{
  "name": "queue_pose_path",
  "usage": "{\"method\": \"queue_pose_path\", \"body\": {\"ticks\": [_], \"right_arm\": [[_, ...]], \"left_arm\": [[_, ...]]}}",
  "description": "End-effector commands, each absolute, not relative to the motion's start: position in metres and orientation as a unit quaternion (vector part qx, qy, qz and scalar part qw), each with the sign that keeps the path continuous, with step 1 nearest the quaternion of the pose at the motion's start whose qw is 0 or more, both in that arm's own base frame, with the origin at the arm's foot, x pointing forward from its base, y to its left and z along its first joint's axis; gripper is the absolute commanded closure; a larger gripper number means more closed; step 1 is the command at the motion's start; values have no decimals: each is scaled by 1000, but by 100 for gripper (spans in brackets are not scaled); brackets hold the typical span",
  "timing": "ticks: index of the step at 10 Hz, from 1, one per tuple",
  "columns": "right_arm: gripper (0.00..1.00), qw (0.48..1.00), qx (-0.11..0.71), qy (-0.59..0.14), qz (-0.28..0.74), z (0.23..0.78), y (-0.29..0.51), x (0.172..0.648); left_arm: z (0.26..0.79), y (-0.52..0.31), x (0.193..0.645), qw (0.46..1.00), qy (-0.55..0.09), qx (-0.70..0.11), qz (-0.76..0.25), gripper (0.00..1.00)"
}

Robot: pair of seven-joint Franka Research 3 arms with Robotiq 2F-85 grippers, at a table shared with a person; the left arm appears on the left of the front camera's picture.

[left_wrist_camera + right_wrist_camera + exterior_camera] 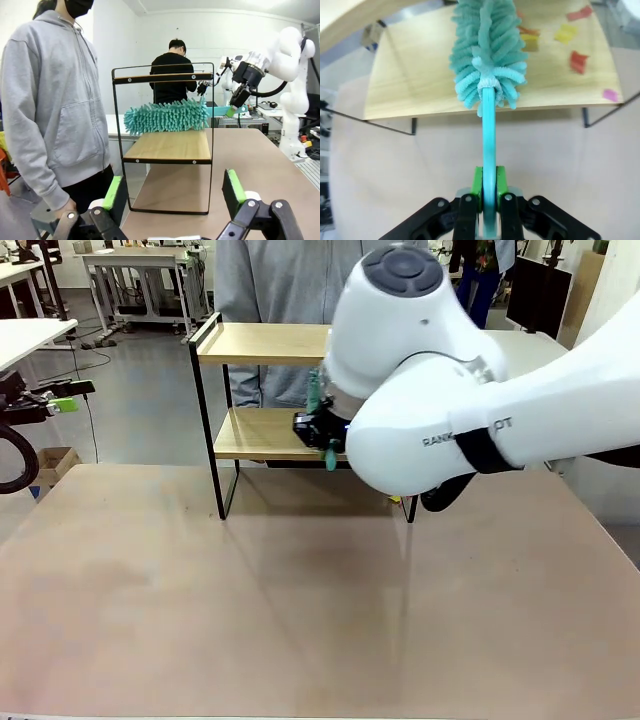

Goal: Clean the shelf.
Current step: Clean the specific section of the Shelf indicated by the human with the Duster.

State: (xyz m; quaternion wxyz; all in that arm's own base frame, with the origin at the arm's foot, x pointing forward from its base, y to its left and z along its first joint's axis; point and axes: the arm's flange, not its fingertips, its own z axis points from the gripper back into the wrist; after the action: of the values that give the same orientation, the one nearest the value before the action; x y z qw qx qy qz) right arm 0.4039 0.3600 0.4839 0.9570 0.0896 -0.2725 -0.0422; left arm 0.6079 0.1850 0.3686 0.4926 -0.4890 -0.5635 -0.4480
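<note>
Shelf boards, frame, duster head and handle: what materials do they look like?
Shelf boards: light wood or wood-look laminate, matte, faint grain.
Frame: thin black metal rod, probably painted.
Duster head: teal chenille-type microfibre, soft fuzzy fingers.
Duster handle: likely teal plastic, smooth, slightly glossy.
</note>
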Motion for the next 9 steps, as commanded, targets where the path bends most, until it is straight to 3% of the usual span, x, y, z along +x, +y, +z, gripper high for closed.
{"method": "queue_pose_path", "body": {"ticks": [1,6,9], "right_arm": [[87,963,76,-256,-37,498,314,378],[87,965,33,-249,-75,496,249,363],[87,953,6,-288,-94,504,245,344]], "left_arm": [[372,184,606,491,-563,-488,-452,0],[372,184,606,491,-563,-488,-452,0],[372,184,606,491,-563,-488,-452,0]]}}
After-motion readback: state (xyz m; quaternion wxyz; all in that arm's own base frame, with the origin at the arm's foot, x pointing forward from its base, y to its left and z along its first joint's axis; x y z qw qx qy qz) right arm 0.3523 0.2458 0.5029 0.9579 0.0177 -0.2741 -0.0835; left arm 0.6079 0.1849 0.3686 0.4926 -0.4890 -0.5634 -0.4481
